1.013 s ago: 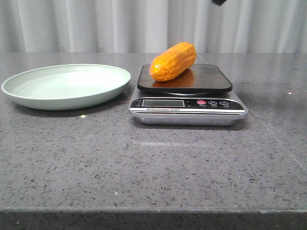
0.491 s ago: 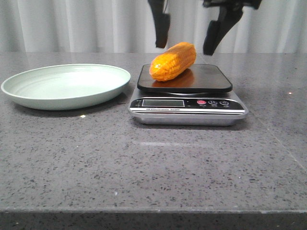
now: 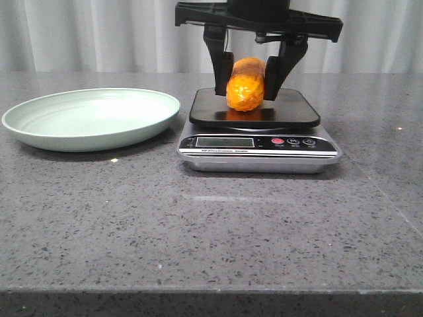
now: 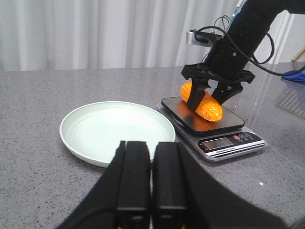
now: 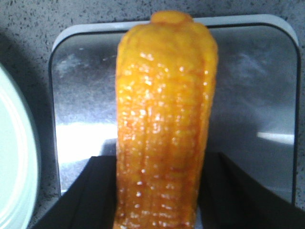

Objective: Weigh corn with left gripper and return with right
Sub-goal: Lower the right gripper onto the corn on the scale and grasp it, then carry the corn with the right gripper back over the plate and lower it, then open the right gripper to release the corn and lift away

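The orange-yellow corn is on the black platform of the scale, one blunt end toward the front camera. My right gripper comes down from above with a dark finger pressed on each side of the cob. In the right wrist view the corn fills the gap between the fingers over the scale platform. I cannot tell whether the cob is lifted off the platform. My left gripper is shut and empty, held low in front of the plate, away from the corn.
The pale green plate lies left of the scale on the grey speckled table. The scale's display and buttons face the front. White curtains hang behind. The right arm's cables trail above the scale.
The right gripper came down from above and closed round the corn. The cob turned from lying slantwise to pointing end-on at the front camera.
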{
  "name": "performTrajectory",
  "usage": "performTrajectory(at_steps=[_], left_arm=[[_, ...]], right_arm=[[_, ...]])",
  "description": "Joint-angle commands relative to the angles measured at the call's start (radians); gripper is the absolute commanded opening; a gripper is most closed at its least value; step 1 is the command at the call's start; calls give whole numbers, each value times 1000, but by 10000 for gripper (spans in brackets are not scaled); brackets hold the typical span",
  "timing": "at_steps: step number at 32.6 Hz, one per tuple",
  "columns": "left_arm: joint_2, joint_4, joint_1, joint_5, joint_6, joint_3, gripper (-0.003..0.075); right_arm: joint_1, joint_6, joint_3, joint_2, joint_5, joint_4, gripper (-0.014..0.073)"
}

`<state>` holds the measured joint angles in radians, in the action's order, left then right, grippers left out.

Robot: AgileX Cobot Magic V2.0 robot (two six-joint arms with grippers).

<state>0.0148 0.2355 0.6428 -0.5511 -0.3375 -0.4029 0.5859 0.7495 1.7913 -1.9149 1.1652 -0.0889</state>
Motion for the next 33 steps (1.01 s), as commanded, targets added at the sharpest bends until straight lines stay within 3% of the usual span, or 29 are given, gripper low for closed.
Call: performTrajectory(at_steps=[1,10,18,20,27,33], left_arm=[[14,-2,-3,76,1,-25,127],[14,-2,-3,78,1,-25,127],[14,-2,-3,78,1,-25,127],[14,-2,-3,78,1,-25,127],[14,-2,-3,78,1,-25,127],[14,-2,-3,78,1,-25,127]], right_arm=[[19,-47,63,51,-44,-2,213],[187,-132,165,16,-308,137,214],[225,-130,173,-82,-408,196,238],[224,-130,173,-96,-421,204,292],[221,-130,173,-101,-446,204,599],[197,-130,174,-73,-422,203,611]])
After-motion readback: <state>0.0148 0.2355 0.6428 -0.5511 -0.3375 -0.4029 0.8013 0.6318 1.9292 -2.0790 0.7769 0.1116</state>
